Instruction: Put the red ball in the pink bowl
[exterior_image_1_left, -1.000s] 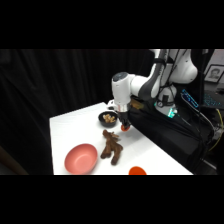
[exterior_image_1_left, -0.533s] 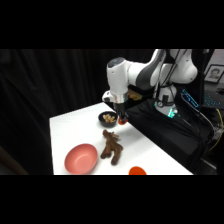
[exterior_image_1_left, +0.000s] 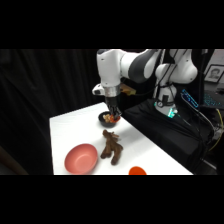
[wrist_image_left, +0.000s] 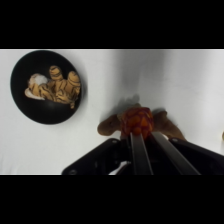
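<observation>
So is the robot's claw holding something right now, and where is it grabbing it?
Yes. The gripper holds the red ball, pinched at its near side between the two fingertips. It hangs over the table, beside the black bowl.

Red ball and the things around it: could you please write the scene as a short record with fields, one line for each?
red ball: held at the gripper's fingertips
gripper: shut on the red ball, close to the black bowl in the side view
pink bowl: empty, near the table's front edge, apart from the gripper
black bowl: holds pale and brown striped bits
brown toy: lies on the table between the black bowl and the pink bowl
orange-red object: at the picture's bottom, partly cut off
task state: ball not yet in the pink bowl
</observation>
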